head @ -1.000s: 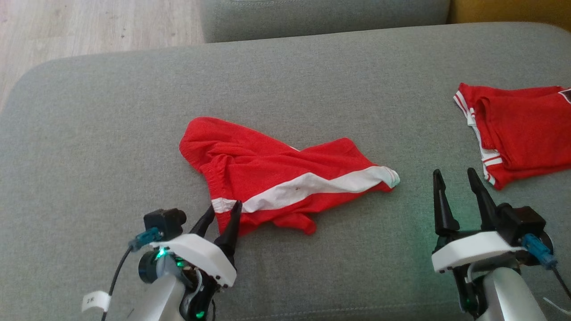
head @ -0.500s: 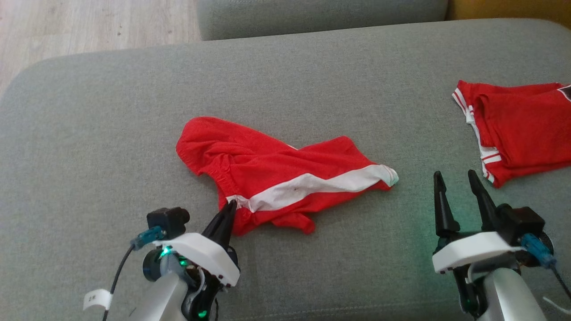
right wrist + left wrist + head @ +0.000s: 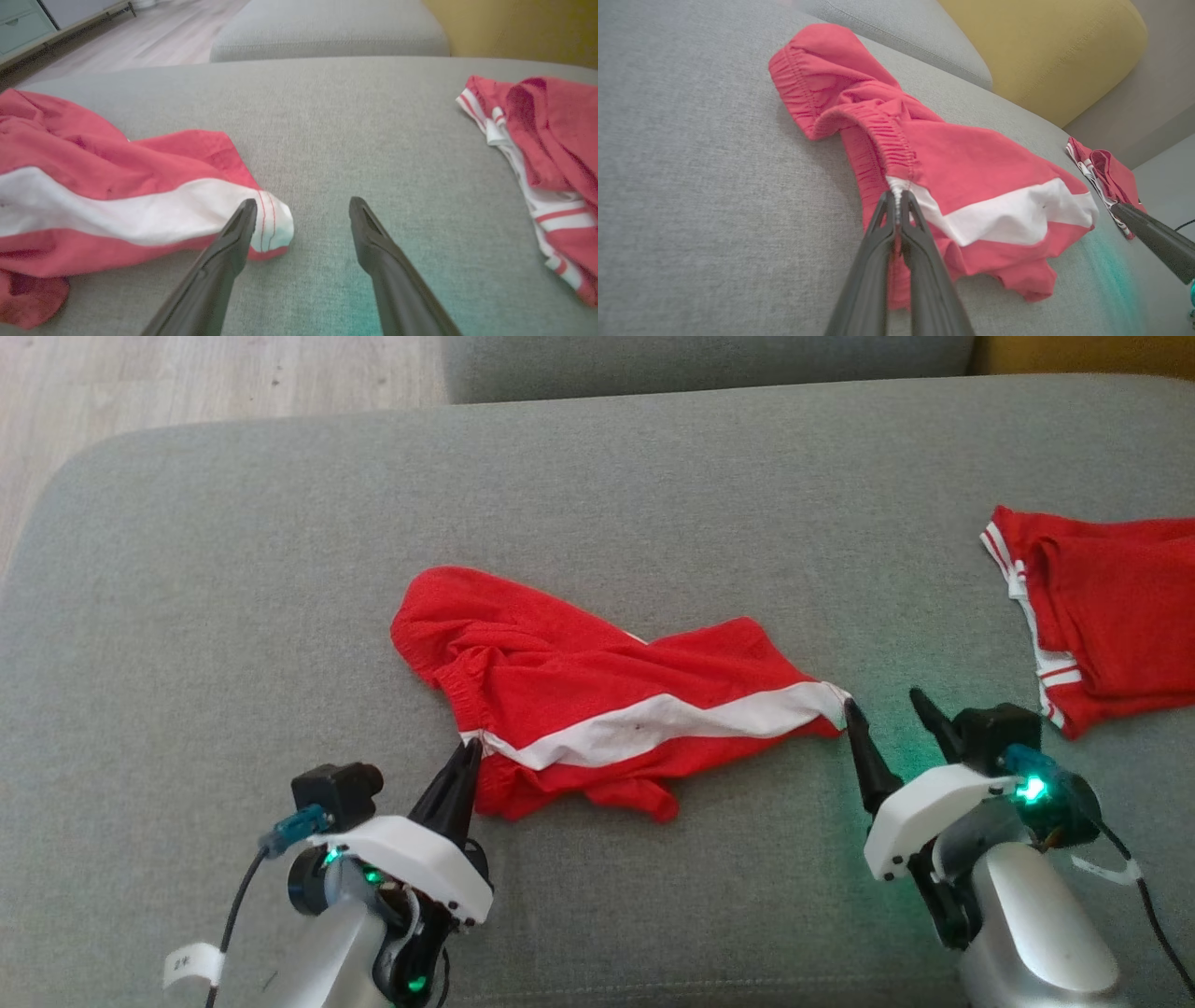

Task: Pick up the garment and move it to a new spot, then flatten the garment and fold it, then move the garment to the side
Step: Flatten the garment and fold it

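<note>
Tag on cable, writing blurred; left claw pinching shorts.

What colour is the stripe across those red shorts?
White; the stripe on the shorts shows best in the head view.

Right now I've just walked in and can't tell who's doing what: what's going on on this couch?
A robot is starting on the crumpled red shorts on the grey cushion. Its left gripper is shut on the waistband where the white stripe begins. Its right gripper sits open at the stripe's other end, nothing gripped yet. Another red garment lies apart, to the right.
</note>
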Controlling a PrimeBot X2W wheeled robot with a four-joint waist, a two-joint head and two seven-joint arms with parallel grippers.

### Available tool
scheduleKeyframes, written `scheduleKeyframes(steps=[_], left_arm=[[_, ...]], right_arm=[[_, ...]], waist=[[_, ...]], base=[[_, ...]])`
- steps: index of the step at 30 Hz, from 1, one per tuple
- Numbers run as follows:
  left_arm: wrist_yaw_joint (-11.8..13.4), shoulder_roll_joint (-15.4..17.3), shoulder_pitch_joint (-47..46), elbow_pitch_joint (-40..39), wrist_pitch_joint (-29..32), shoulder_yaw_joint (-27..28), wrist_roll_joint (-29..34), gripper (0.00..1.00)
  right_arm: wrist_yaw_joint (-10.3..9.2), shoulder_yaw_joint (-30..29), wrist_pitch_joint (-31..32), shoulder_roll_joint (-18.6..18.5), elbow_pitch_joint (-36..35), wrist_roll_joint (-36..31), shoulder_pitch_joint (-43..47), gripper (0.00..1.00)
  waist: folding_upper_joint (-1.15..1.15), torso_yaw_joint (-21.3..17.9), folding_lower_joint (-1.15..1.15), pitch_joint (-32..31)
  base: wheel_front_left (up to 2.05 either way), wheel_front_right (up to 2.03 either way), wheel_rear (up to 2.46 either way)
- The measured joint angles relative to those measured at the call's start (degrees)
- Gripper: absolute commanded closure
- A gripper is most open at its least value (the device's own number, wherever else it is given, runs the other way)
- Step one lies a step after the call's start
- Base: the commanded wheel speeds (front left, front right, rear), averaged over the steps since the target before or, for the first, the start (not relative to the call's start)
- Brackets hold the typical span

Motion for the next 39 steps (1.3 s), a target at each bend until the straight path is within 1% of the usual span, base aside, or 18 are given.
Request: scheduleKeyframes(steps=[7,12,16,18,21,26,34,39], left_arm=[[0.0,0.0,0.1,0.0,-0.3,0.0,0.0,1.00],[0.2,0.0,0.2,0.0,-0.4,-0.1,0.0,1.00],[0.2,0.0,0.3,0.0,-0.4,-0.2,0.0,1.00],[0.4,0.0,0.4,0.0,-0.5,-0.2,0.0,1.00],[0.4,0.0,0.4,0.0,-0.8,-0.3,0.0,1.00],[0.4,0.0,0.5,0.0,-0.8,-0.9,-0.2,1.00],[0.5,0.3,1.5,0.0,-0.8,-1.0,-0.4,1.00],[0.7,0.5,1.5,-0.1,-0.8,-1.1,-0.4,1.00]], right_arm=[[0.00,3.2,1.2,-1.0,7.6,3.8,-2.8,0.00],[0.00,7.5,1.1,-1.1,9.9,7.4,-4.4,0.00],[0.00,10.6,1.1,-2.1,11.3,10.2,-5.3,0.00],[0.00,11.4,1.1,-2.6,11.9,11.5,-5.5,0.00],[0.00,11.0,0.7,-2.7,12.4,15.3,-6.4,0.00],[0.00,11.7,0.3,-4.0,15.4,15.7,-8.7,0.00],[0.00,13.7,-0.3,-3.7,18.7,16.8,-9.0,0.00],[0.00,15.7,-1.0,-3.2,19.8,17.6,-11.3,0.00]], waist=[[0.00,1.0,0.00,0.0],[0.00,1.2,-0.01,-0.3],[0.00,1.1,0.00,-0.6],[0.00,1.0,-0.01,-0.7],[0.00,1.1,-0.01,-0.8],[0.00,1.3,0.00,-1.0],[0.00,1.6,0.00,-1.0],[0.00,1.6,0.00,-0.6]], base=[[0.00,0.00,0.00],[0.00,0.00,0.00],[0.00,0.00,0.00],[0.00,0.00,0.00],[0.00,0.00,0.00],[0.00,0.00,0.00],[0.00,0.00,0.00],[0.00,0.00,0.00]])
